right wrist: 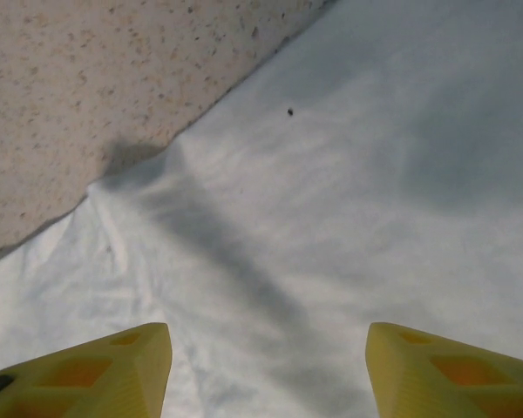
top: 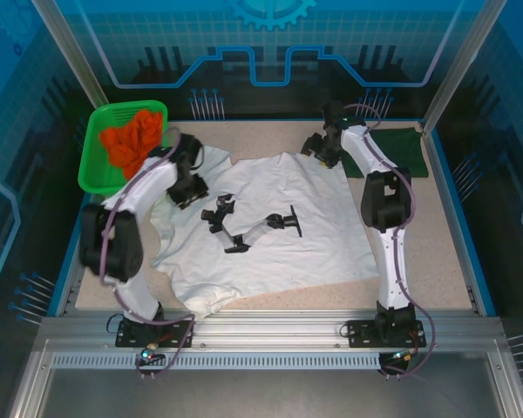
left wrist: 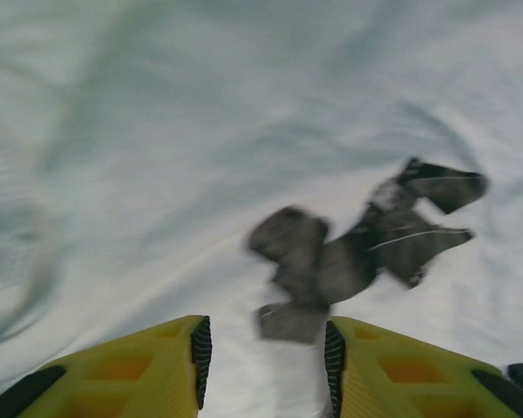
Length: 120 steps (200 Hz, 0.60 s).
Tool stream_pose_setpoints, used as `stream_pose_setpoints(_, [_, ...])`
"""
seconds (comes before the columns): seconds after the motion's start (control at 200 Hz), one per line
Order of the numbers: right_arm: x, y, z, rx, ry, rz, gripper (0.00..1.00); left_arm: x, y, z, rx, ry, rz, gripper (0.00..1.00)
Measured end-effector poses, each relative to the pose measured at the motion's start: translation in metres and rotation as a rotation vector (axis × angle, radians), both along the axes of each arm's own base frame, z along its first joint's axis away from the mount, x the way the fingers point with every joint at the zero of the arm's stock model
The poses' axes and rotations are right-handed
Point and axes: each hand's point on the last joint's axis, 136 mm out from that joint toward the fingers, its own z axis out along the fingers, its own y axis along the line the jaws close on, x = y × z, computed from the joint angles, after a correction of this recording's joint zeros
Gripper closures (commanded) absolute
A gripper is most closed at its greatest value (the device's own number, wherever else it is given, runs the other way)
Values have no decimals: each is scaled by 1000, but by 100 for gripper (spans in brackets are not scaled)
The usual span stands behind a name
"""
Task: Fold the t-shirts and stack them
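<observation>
Left tool (left wrist: 266, 359) released over white t-shirt (top: 318, 239); right tool (right wrist: 268, 353) released at its edge.

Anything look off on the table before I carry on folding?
Nothing spilled or damaged. The white t-shirt lies askew and rumpled, its near-left corner bunched at the table edge. The dark green t-shirt lies flat at the far right.

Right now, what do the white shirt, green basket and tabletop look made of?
White t-shirt: soft matte cloth, probably cotton knit; it wrinkles and drapes flat.
Green basket: likely moulded plastic; stiff rim, bright even colour.
Table: hard speckled beige surface, laminate or stone-look; can't tell which.
</observation>
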Motion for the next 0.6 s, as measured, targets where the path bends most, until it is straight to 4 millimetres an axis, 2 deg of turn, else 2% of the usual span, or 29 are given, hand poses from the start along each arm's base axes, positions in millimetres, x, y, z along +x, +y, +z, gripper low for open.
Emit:
stream_pose_setpoints(0.08, [9,-1,-19,-11,20,-2,39,23,-16,-26,-3,30,-38,56])
stream_pose_setpoints(0.16, [15,-6,-42,-20,54,-5,39,43,-21,-54,10,69,-47,54])
stream_pose_setpoints(0.26, [26,-17,-32,-16,26,-24,39,67,-21,-83,47,107,-63,53])
stream_pose_setpoints(0.315, [27,-27,-33,-20,30,-40,38,82,-22,-77,59,93,-71,53])
stream_pose_setpoints(0.395, [28,-43,-40,-18,48,-68,38,110,-22,-79,87,49,-87,53])
stream_pose_setpoints(0.6, [34,-74,-39,0,45,-120,38,151,-24,-77,103,-9,-111,53])
